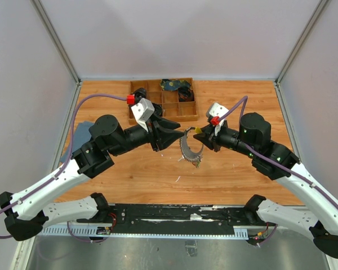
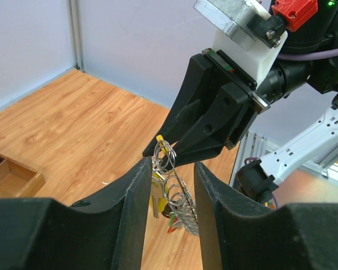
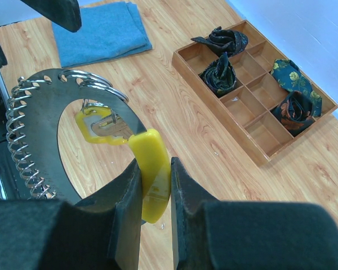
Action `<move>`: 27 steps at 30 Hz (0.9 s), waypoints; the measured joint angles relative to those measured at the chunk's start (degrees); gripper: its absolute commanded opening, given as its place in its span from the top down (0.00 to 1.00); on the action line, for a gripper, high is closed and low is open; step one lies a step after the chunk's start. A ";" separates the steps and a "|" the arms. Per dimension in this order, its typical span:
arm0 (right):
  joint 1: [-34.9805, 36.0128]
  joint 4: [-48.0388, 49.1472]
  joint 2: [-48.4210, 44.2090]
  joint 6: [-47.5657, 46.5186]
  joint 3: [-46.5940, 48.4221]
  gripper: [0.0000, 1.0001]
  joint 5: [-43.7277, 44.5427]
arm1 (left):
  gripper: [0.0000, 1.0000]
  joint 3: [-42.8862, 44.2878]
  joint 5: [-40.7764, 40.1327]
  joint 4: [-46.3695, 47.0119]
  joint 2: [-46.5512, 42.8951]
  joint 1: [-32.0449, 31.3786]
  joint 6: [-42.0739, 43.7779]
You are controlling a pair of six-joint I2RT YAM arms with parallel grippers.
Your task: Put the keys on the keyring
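right gripper: jaws clamped on yellow piece of keyring | left gripper: jaws narrow, just short of keyring's wire coil, not pinching | keyring and keys in mid-air between the 2 arms, above worktop centre | wooden tray behind, well apart; blue cloth at worktop's left edge
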 measured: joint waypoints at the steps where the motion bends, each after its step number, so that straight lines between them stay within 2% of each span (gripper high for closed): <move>1: 0.00 0.00 0.00 0.00 0.00 0.99 0.00 | 0.59 0.00 0.13 0.15 0.00 0.00 -0.17; 20: 0.00 0.00 -0.02 0.00 0.00 0.99 0.00 | 0.68 0.00 0.13 0.44 0.92 -0.04 -0.57; 27: 0.00 0.00 -0.11 -0.02 0.00 0.99 0.00 | 0.68 0.00 0.17 0.39 1.07 -0.13 -0.57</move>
